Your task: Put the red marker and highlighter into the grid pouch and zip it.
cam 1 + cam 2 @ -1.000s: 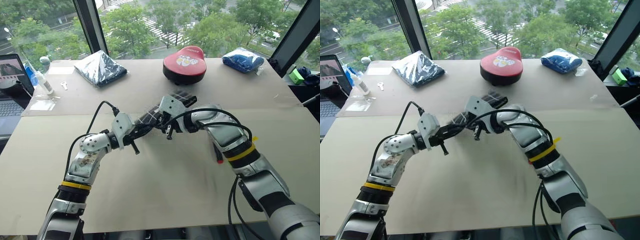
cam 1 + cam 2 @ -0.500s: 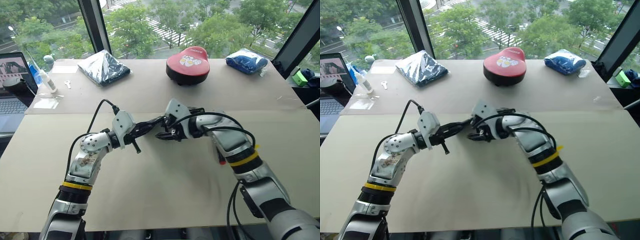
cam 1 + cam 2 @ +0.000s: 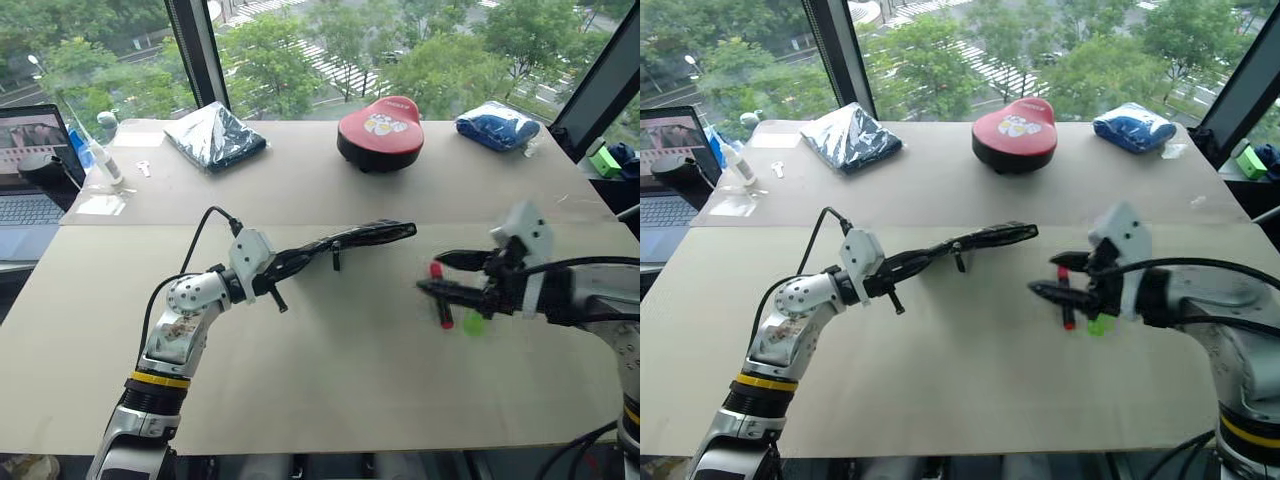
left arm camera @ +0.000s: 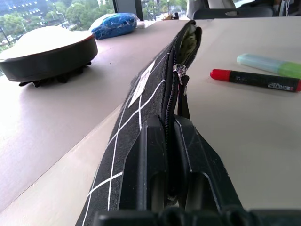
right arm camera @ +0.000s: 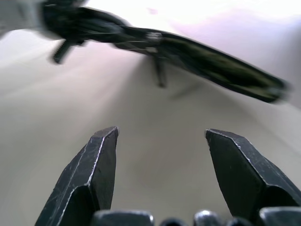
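The grid pouch (image 3: 365, 236) is black with white lines and hangs edge-up above the table. My left gripper (image 3: 290, 265) is shut on its near end. In the left wrist view the pouch (image 4: 150, 94) runs away from the fingers (image 4: 153, 160), its zipper pull (image 4: 180, 70) is partway along, and the far end gapes. The red marker (image 3: 439, 303) and the green highlighter (image 3: 472, 324) lie side by side on the table to the right. My right gripper (image 3: 430, 272) is moving fast, open, well above the table near them, pointing toward the pouch, with nothing between its fingers (image 5: 94, 169).
At the back of the table (image 3: 330, 400) stand a red domed case (image 3: 382, 125), a dark cloth in clear plastic (image 3: 215, 135) and a blue bundle (image 3: 497, 125). A laptop (image 3: 30, 170) and a bottle (image 3: 100, 155) are at far left.
My right gripper let go of the pouch, opened and swung right toward the marker and highlighter. The left gripper has stayed nearly still, but the pouch's far end has swung toward the front.
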Action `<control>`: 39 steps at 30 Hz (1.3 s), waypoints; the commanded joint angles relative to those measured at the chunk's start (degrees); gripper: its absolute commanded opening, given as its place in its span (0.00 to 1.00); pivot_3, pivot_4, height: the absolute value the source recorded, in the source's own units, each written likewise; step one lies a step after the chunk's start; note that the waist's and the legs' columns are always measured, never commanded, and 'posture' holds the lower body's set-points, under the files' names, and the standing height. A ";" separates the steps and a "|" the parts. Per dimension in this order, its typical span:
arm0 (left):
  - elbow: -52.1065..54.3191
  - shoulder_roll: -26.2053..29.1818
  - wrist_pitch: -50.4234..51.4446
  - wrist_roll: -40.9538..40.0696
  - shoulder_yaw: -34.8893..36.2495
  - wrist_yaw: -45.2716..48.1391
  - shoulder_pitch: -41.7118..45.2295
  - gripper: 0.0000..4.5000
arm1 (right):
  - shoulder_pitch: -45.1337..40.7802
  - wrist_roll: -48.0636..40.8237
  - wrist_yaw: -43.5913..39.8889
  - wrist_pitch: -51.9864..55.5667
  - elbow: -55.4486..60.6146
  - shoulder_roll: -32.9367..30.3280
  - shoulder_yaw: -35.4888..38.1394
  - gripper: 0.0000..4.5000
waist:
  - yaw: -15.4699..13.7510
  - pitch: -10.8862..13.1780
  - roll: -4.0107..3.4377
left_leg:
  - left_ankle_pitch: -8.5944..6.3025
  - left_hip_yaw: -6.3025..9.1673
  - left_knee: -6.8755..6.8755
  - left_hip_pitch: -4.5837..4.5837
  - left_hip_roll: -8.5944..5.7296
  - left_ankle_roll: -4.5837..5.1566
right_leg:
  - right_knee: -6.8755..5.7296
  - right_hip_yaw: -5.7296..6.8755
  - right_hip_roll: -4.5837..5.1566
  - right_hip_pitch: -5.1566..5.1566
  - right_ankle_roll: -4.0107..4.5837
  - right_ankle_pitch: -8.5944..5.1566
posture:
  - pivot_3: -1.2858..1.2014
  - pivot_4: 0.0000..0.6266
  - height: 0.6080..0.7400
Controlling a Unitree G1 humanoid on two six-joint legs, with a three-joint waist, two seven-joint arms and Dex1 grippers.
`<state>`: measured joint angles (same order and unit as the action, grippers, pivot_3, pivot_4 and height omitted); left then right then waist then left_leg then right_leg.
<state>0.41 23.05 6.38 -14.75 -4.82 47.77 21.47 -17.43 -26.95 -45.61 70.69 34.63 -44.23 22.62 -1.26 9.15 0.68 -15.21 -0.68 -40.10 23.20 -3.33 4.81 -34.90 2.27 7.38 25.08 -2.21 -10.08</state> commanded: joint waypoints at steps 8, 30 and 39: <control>-2.53 -1.71 -2.06 0.03 -1.31 1.74 3.00 0.00 | 4.89 11.51 24.13 8.34 -2.87 9.26 -3.55 0.73 | -0.29 -0.02 0.00 | 0.18 -0.08 0.02 0.06 -0.01 -0.26 | -0.06 -0.11 0.00 0.12 0.03 -0.01 | 0.52 0.24 1.00; -3.08 -1.19 -2.40 -0.03 -0.48 1.84 3.59 0.00 | 9.22 12.61 29.36 4.90 -9.19 13.44 -4.95 0.67 | -0.05 -0.02 0.01 | 0.03 -0.04 -0.01 -0.06 -0.04 0.04 | -0.01 0.00 -0.09 -0.09 0.00 -0.02 | 0.52 0.24 1.00; -3.06 -1.03 -2.57 -0.15 -0.18 1.66 3.86 0.00 | 10.75 13.90 30.67 0.23 -11.69 13.35 -2.96 0.23 | -0.43 -0.04 0.04 | -0.06 0.15 -0.02 -0.59 -0.06 0.19 | 0.33 0.05 -0.12 -0.84 -0.10 -0.09 | 0.52 0.24 1.00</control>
<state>-4.01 21.90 5.16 -14.59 -5.89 49.58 24.33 -7.66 -15.08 -16.90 71.42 25.13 -29.99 18.07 -1.69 9.11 0.72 -15.27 -0.53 -40.11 22.61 -3.39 5.00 -34.56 2.32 7.25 24.24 -2.31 -10.17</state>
